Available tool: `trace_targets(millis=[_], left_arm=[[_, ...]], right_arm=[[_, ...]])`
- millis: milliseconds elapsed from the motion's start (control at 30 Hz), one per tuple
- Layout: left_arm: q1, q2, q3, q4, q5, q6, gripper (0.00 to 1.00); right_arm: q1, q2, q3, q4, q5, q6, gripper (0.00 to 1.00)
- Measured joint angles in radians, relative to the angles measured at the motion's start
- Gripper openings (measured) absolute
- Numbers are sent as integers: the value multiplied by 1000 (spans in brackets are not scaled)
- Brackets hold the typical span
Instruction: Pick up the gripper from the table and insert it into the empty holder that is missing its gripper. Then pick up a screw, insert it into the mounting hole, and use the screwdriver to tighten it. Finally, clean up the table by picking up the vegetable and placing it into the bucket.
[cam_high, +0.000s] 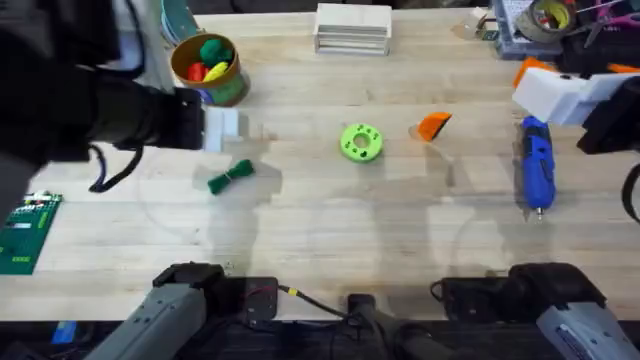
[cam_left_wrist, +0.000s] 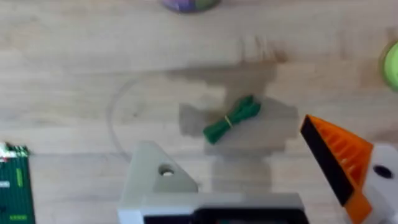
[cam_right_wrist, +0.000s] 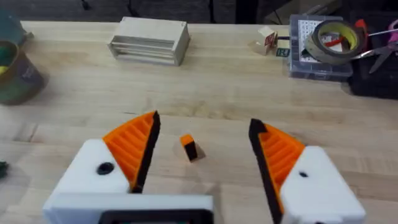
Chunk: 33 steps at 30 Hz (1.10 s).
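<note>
The loose orange gripper (cam_high: 432, 126) lies on the table right of centre; in the right wrist view the gripper (cam_right_wrist: 189, 148) sits ahead of the two pads. My right gripper (cam_right_wrist: 202, 124) is open, both fingers with orange tips, and hovers at the far right (cam_high: 538, 82). My left gripper (cam_left_wrist: 227, 137) is open above the dark green vegetable (cam_left_wrist: 232, 118). One of its fingers is the bare white empty holder (cam_left_wrist: 155, 180); the other carries an orange tip. The vegetable (cam_high: 231, 177) lies left of centre. The blue screwdriver (cam_high: 536, 165) lies at the right. The bucket (cam_high: 208, 68) stands at the back left.
A lime-green disc with holes (cam_high: 361, 142) sits mid-table. A stack of wooden slats (cam_high: 352, 28) is at the back, a tape roll on a box (cam_high: 548, 18) at the back right. A green circuit board (cam_high: 25, 230) lies at the left edge.
</note>
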Motion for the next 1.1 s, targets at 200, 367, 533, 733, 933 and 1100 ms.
trace_targets(millis=[200, 367, 533, 733, 933, 1100], left_arm=[[0, 153, 0, -75, 1, 10, 993], [0, 256, -39, -24, 1, 51, 994], [0, 343, -83, 13, 1, 72, 994], [0, 360, -88, 22, 2, 89, 239], [0, 279, -89, 23, 44, 104, 387], [0, 99, -88, 45, 94, 103, 985]], right_arm=[[0, 0, 1, 23, 0, -9, 924], [0, 0, 1, 23, 0, -51, 924], [0, 0, 1, 23, 0, -75, 924], [0, 0, 1, 22, 0, -84, 925], [0, 0, 1, 22, 0, -84, 925], [0, 0, 1, 22, 0, -84, 924]])
